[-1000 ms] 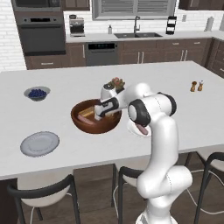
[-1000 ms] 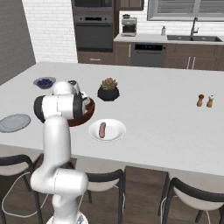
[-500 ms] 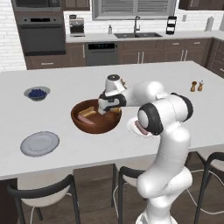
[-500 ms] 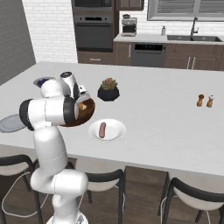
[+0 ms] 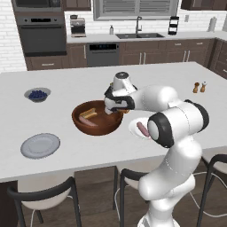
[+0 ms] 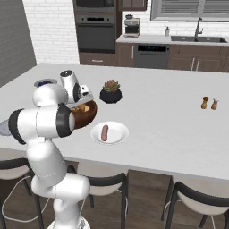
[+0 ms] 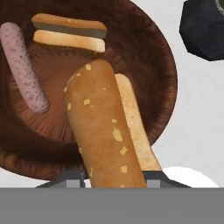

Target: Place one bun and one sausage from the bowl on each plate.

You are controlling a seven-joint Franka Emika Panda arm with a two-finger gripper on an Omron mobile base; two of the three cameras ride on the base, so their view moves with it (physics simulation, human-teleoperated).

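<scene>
Your tool grips one bun above the bowl's 5 o'clock rim, the white plate with its sausage beyond it; if the off-centre grip slips, you risk dropping it onto the counter.

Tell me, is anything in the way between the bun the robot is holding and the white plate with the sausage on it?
Nothing visible blocks it. The gripper holds one bun above the brown bowl, and the white plate lies right beside the bowl with bare counter between. The sausage on it leaves room alongside.
</scene>
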